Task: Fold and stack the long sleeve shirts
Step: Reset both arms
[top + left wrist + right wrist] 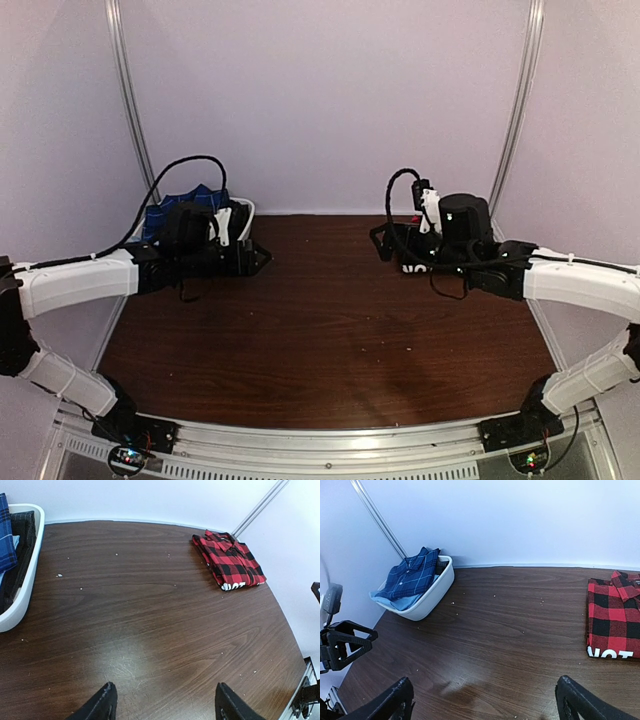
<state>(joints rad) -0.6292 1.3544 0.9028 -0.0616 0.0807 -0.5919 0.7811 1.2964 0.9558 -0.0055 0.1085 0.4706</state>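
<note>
— The shirts?
— Red shirt (230, 562) lies folded, upper right in the left wrist view; navy shirt (410, 575) sits in the basket (437, 590), upper left.
— Claws?
— Left gripper (165, 707), right gripper (487, 702): both apart, empty.

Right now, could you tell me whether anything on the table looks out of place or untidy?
Nothing serious. The blue shirt sits on a heap in the basket, poking above its rim. Pale specks dot the table. The red shirt lies neatly folded at the far right.
</note>
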